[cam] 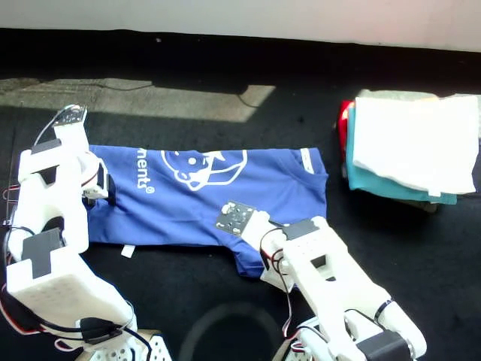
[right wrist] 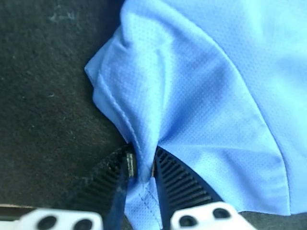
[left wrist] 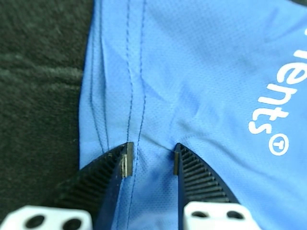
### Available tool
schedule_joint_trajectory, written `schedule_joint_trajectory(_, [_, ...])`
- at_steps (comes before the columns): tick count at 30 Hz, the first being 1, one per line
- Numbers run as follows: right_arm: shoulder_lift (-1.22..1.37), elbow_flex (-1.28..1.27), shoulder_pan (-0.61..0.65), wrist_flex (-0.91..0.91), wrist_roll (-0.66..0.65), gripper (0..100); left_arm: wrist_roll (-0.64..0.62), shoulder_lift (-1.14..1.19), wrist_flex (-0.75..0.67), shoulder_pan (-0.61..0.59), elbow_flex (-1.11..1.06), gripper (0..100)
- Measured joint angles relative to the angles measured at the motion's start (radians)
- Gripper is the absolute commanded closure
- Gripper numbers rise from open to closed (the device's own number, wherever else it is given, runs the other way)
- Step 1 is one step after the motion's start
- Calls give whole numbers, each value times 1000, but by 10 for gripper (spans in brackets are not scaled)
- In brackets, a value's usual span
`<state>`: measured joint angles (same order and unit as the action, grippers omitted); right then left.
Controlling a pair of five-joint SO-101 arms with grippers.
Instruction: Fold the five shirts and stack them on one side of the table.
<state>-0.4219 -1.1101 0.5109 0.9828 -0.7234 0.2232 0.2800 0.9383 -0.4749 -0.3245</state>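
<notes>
The right gripper (right wrist: pixel 141 165) was clamped on a fold of the blue shirt (cam: pixel 188 210), laid flat near the folded stack (cam: pixel 413 143); the left gripper (left wrist: pixel 151 158) was held spread over the hem farthest from it. Lifted one-sided, the cloth could be dragged askew.

Your left arm (cam: pixel 52 180) stretches forward, the left gripper (left wrist: pixel 151 160) pointing down with jaws parted (a clear gap between the tips). Your right arm (cam: pixel 323 263) angles inward, the right gripper (right wrist: pixel 142 165) pinched nearly closed.

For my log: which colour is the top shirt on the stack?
The top shirt is white; best seen in the high view.
</notes>
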Motion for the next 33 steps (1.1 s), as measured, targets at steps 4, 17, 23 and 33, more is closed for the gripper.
schedule_joint_trajectory(4, [0, 0, -14, 2, 0, 985, 0, 0, 0, 0, 0, 849])
schedule_joint_trajectory(17, [8, 94, -21, 121, 84, 819, 0, 0, 0, 0, 0, 849])
schedule_joint_trajectory(23, [8, 138, 41, 218, 87, 819, 0, 0, 0, 0, 0, 849])
schedule_joint_trajectory(33, [12, 126, 127, 150, 87, 815, 0, 0, 0, 0, 0, 849])
